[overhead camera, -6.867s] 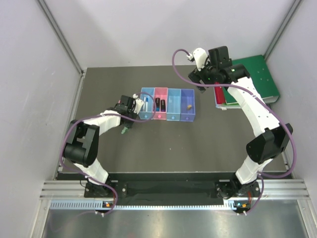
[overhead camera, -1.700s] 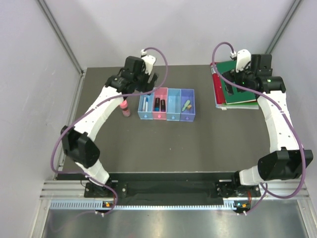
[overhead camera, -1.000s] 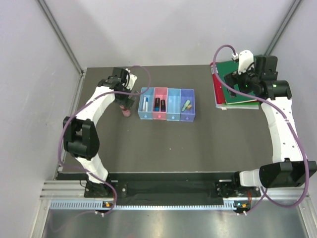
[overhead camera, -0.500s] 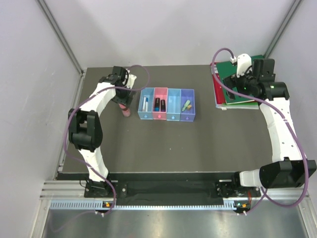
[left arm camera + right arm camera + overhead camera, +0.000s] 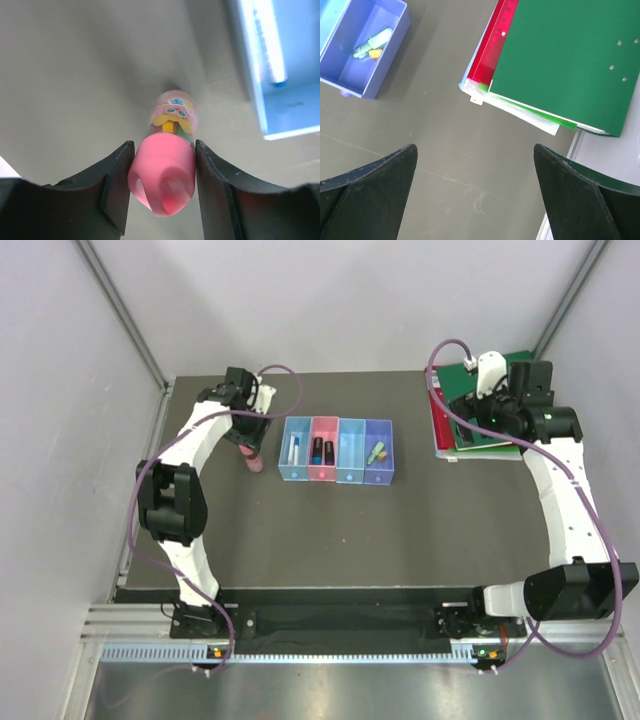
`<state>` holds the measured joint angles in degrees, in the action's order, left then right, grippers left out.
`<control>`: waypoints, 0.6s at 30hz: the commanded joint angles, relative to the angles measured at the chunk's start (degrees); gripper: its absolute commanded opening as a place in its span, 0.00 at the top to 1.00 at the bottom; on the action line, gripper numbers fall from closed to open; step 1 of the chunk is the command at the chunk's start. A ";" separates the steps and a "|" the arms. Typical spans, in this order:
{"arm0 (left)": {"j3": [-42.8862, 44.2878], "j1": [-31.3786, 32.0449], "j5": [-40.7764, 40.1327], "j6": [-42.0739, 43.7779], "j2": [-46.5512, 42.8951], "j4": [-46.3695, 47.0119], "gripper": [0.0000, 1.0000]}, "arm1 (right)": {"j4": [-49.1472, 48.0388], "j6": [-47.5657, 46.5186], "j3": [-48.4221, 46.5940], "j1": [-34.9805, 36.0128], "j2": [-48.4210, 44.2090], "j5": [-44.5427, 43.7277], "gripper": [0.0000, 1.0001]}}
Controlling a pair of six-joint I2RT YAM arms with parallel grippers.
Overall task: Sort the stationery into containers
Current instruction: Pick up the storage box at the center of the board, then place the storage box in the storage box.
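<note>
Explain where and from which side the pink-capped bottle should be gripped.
Grip the pink-capped bottle by its cap, from above. It stands upright left of the bins, cap uppermost; the left tool flanks the cap's sides.

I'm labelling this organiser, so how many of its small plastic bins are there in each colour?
Light blue translucent plastic bins: 2
Pink translucent plastic bin: 1
Violet-blue translucent plastic bin: 1
Total: 4
</note>
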<state>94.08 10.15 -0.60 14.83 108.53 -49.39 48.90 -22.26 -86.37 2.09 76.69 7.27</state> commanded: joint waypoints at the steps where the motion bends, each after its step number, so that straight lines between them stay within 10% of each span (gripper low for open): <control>1: 10.04 -0.22 6.04 -2.52 -2.80 -3.08 1.00 | -2.06 0.90 1.20 0.37 -1.98 0.73 0.00; 18: 35.25 15.33 3.15 -2.26 7.11 -7.03 1.00 | -1.88 -0.59 1.20 0.46 -2.59 -2.43 0.00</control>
<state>121.30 20.34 5.13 10.20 110.34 -55.33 48.88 -22.33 -84.73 2.13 76.42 6.20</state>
